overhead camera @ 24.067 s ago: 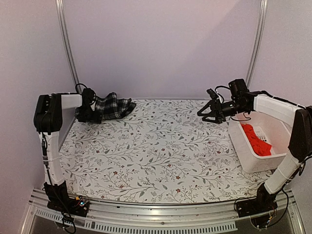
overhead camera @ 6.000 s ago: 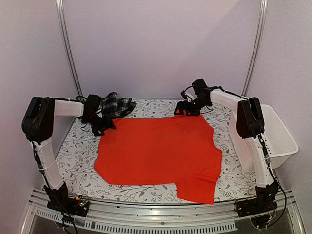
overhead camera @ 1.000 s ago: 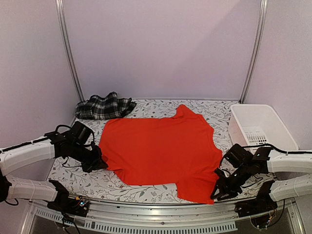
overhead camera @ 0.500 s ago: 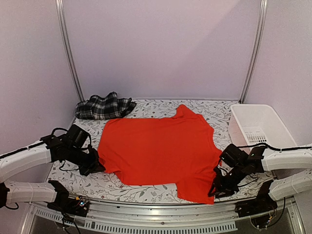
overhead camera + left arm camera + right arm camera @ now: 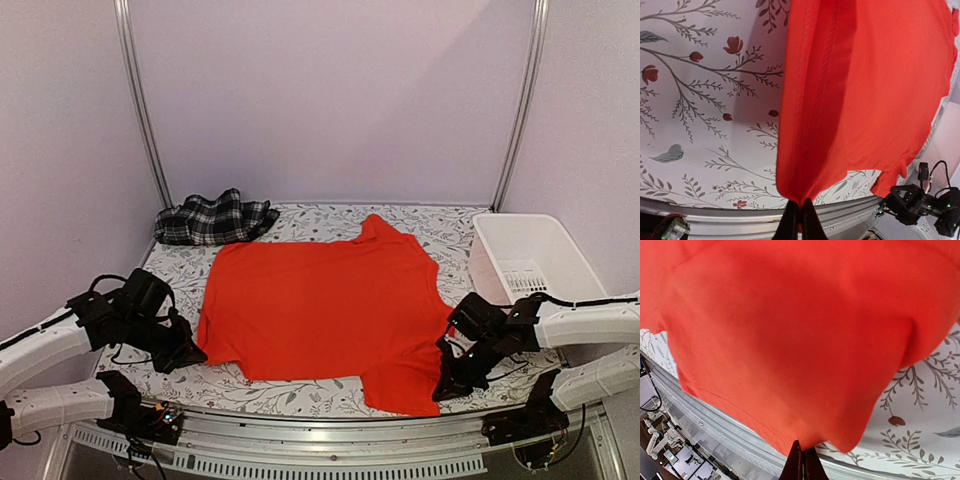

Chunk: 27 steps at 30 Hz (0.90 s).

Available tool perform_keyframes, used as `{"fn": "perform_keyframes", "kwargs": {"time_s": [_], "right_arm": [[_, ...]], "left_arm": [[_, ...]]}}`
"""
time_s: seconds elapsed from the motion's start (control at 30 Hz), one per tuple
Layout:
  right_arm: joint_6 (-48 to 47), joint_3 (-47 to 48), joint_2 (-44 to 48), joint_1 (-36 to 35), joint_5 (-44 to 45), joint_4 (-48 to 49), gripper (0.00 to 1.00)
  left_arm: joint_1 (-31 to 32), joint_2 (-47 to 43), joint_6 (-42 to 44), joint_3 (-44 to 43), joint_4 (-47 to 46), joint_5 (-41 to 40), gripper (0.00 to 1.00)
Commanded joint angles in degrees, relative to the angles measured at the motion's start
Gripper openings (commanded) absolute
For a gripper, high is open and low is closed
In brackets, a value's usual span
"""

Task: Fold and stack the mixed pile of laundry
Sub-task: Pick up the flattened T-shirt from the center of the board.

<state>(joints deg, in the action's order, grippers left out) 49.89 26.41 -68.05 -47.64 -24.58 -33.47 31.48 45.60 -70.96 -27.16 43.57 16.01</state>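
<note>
Top view: the red shirt (image 5: pixel 325 305) lies spread on the table (image 5: pixel 160 290), and the plaid garment (image 5: pixel 215 220) is bunched at the far-left corner. Your left hand (image 5: pixel 190 358) has drawn back slightly, dragging the shirt's near-left corner.
Left wrist view: the jaws are clamped on that corner.
Right wrist view: your right hand (image 5: pixel 445 385), open a moment ago, now pinches the near-right edge.
</note>
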Motion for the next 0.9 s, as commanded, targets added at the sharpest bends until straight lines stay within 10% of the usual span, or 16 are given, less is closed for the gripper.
{"fn": "perform_keyframes", "kwargs": {"time_s": [0.0,0.4,0.87], "right_arm": [[-1.7,5.1,5.8,-0.3,2.3,-4.4,0.00],[-5.3,13.0,10.2,-0.3,1.5,-6.2,0.00],[-12.7,24.4,14.2,5.6,3.2,-14.7,0.00]], "left_arm": [[1.8,-3.3,-2.3,1.4,5.8,0.0,0.00],[2.3,-12.7,-10.3,3.5,15.4,-2.9,0.00],[0.7,1.1,-8.5,3.8,4.9,-6.6,0.00]]}}
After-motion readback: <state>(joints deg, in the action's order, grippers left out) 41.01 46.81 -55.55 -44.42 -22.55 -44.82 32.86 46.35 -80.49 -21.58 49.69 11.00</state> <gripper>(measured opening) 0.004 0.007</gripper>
